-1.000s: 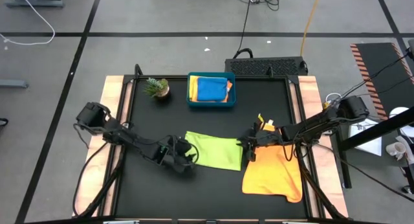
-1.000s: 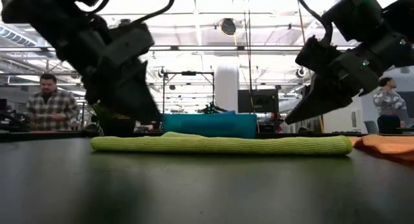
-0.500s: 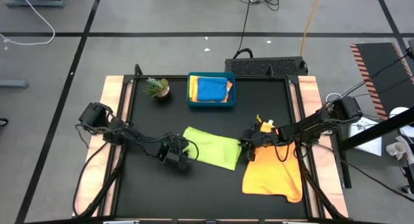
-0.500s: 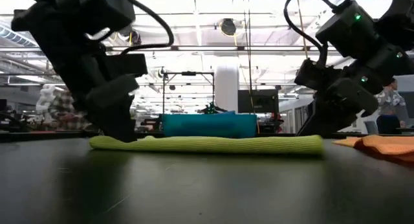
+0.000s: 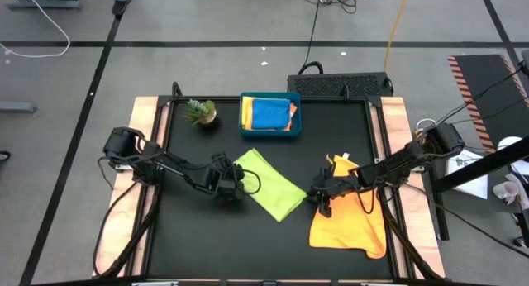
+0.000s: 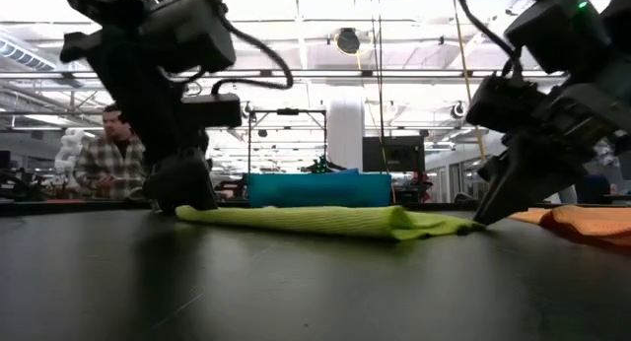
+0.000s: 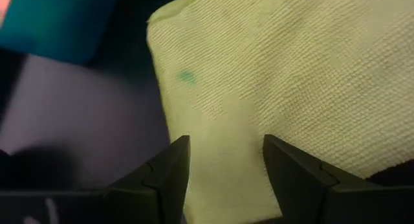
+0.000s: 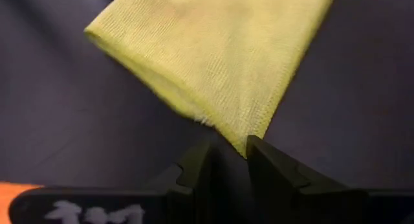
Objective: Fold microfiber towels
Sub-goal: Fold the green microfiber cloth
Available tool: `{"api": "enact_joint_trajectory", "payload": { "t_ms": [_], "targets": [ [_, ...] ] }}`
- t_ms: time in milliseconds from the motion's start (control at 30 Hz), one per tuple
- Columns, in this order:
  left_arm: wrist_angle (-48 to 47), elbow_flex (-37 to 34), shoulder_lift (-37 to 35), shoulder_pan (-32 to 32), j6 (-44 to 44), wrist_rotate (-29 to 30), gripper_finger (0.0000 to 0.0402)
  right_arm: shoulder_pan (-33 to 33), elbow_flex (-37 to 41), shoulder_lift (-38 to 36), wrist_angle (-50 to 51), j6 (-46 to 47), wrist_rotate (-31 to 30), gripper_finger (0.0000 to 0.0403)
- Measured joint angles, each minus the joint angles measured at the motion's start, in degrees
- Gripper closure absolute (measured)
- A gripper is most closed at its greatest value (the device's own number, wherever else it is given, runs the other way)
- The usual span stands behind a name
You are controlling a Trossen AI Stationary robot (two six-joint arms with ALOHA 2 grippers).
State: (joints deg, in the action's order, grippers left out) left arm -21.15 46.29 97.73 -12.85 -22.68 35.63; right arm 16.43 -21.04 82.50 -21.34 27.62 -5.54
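In the high view, the left end effector (image 5: 234,183) sits left of centre at the upper-left end of the lime green towel (image 5: 269,183). Its wrist view shows its fingers (image 7: 162,172) spread wide, straddling the cloth's edge with the fabric lying between them; whether they actually pinch it I cannot tell.

The towel is a folded strip on the black surface (image 5: 207,236), its long axis slanting from upper left down to lower right. It looks soft, finely ribbed and thin, with a rounded folded edge.

At its lower-right corner, right of centre, the right end effector (image 5: 318,202) is narrowed onto the cloth, the corner lying loose at one tip of its parted fingers (image 8: 194,169).

Each arm therefore is at its own end, so the next fold likely turns on carrying one end along that slant.

Further right lies a rumpled orange towel (image 5: 351,224). At upper centre, a rigid teal tray (image 5: 244,127) holds a blue towel (image 5: 269,114).
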Motion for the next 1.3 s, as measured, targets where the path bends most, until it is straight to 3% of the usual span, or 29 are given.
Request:
{"api": "enact_joint_trajectory", "payload": {
  "t_ms": [200,300,567,700,933,1033,1133,1300],
  "targets": [
    [2.4,2.3,-3.5,-1.8,1.8,0.1,0.0204,2.2,0.1,-0.4,-0.6,0.3,0.1,0.0308],
    [8.7,3.1,-3.8,-4.3,3.9,0.0,0.0204,2.2,0.2,-1.3,-1.2,-0.4,0.0,0.0308],
    [41.5,3.2,2.4,-11.0,12.3,-7.6,0.0204,1.4,0.2,-3.5,-4.7,-5.1,-2.6,0.0308],
    [49.9,5.6,9.3,-13.2,17.3,-8.6,0.0204,1.0,0.1,-4.1,-5.6,-6.1,-4.3,0.0308],
    [46.9,18.1,21.2,-12.5,15.0,-6.8,0.0204,0.8,0.0,-4.9,-7.3,-7.4,-4.9,0.0308],
    [37.2,22.9,23.7,-11.7,14.0,-6.8,0.0204,0.8,0.0,-5.2,-7.8,-7.5,-4.9,0.0308],
    [27.7,25.8,24.3,-11.7,11.7,-6.4,0.0204,0.9,0.1,-5.8,-7.5,-7.4,-4.9,0.0308],
    [21.9,26.6,24.1,-11.9,9.0,-7.6,0.0204,0.9,0.0,-6.0,-7.0,-7.6,-5.0,0.0308]
  ]
}}
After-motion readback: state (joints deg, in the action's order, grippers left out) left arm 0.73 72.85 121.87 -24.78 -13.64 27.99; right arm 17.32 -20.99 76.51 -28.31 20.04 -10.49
